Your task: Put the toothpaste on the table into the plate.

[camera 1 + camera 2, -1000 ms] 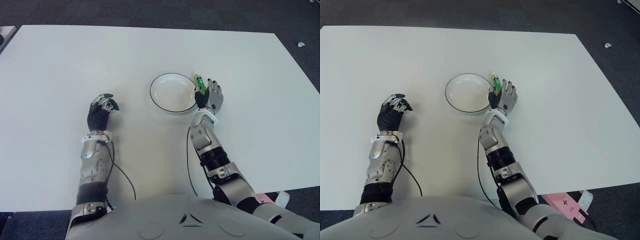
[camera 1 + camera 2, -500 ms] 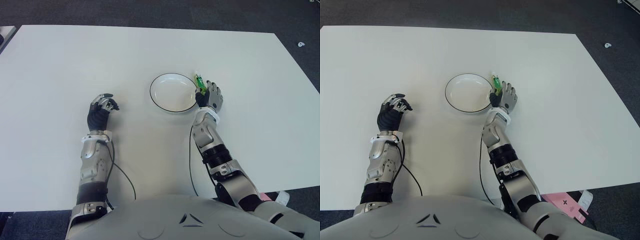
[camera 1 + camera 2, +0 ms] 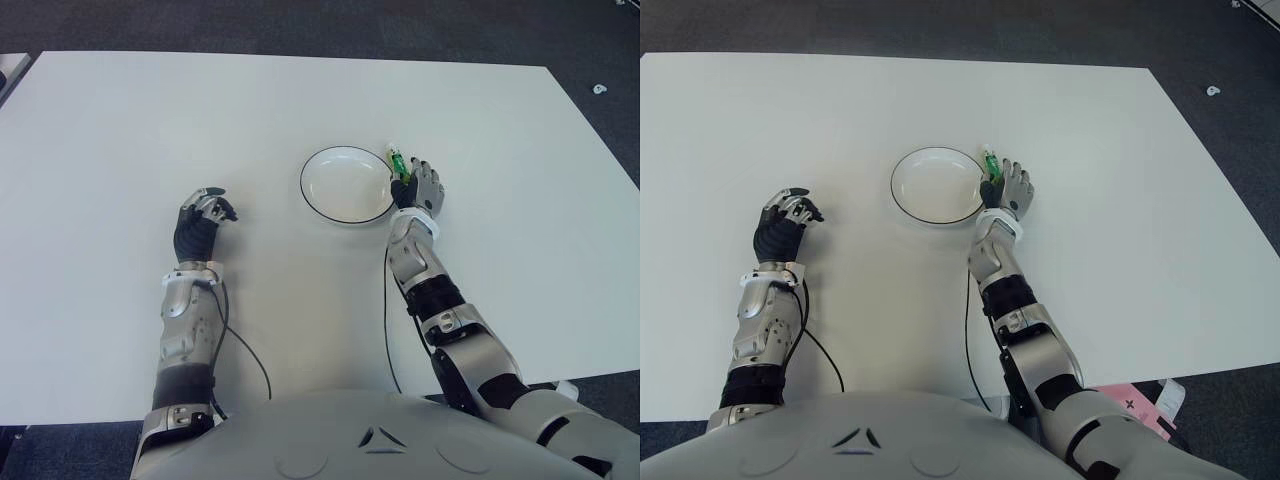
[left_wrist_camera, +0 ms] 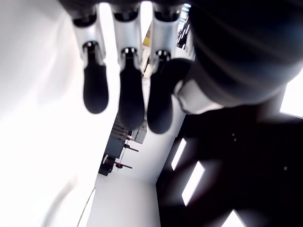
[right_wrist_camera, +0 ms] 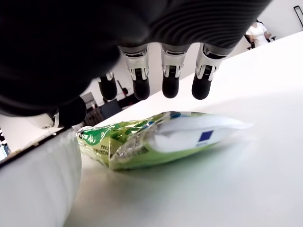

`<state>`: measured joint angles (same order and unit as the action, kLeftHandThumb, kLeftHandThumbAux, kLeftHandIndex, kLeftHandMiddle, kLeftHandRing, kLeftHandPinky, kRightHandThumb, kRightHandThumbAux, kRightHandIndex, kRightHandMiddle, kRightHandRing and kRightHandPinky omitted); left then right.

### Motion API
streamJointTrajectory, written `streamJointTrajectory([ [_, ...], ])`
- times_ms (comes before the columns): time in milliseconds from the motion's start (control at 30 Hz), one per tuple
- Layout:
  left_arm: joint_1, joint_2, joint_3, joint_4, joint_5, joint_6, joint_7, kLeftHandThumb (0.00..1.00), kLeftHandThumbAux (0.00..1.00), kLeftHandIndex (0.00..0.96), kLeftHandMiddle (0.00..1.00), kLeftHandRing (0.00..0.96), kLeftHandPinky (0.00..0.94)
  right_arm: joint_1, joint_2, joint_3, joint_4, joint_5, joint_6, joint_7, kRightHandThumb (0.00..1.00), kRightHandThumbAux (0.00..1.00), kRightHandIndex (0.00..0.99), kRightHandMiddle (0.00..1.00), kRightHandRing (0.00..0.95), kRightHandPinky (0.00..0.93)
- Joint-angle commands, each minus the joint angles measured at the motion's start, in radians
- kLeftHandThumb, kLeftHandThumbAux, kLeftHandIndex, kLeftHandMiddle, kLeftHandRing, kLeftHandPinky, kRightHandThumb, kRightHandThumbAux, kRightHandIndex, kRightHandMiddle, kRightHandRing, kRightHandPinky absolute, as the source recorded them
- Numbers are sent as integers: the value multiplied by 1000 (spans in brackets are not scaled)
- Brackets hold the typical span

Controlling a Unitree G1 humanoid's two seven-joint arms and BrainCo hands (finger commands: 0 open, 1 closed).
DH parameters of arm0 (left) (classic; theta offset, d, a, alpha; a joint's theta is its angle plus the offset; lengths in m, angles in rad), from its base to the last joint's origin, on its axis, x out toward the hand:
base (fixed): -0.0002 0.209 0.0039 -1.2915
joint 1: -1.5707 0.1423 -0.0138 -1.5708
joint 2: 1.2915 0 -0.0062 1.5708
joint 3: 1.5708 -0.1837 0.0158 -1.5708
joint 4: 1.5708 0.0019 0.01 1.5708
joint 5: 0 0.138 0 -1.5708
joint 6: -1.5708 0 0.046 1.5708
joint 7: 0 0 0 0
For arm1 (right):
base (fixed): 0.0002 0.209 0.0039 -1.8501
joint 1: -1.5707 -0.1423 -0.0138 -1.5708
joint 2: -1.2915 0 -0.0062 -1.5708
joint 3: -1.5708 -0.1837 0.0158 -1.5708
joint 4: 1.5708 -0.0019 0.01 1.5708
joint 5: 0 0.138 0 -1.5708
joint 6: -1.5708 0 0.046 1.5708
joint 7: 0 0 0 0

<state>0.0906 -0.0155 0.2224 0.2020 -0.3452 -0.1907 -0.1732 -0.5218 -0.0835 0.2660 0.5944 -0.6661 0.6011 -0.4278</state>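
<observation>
Clearly, from the left eye view, the toothpaste is seen lying on the desk just outside the right rim of the plate, its long axis running toward the far edge. The right hand is placed directly behind it on the near side, far closer than the left hand, which shows well apart toward the desk's left edge.

From the right eye view the same layout is confirmed.

From the left wrist view, the left fingers are seen loosely curled around nothing.

From the right wrist view, the right fingers are held extended above the green packet, not closed; no contact can be made out.
</observation>
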Motion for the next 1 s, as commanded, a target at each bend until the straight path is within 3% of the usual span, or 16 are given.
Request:
streamJointTrajectory([
  [33, 67, -15, 7, 65, 7, 83, 35, 788, 692, 419, 540, 585, 552, -57, 0, -8, 218, 42, -31, 11, 748, 221, 0, 0, 0, 0],
  [167, 71, -20, 12, 54, -9, 87, 31, 825, 681, 410, 505, 583, 552, -87, 13, 2, 260, 35, 6, 19, 734, 213, 0, 0, 0, 0],
  [1000, 87, -18, 13, 49, -13, 68, 21, 838, 676, 413, 487, 581, 542, -175, 21, 0, 475, 84, -75, -32, 737, 201, 0, 0, 0, 0],
])
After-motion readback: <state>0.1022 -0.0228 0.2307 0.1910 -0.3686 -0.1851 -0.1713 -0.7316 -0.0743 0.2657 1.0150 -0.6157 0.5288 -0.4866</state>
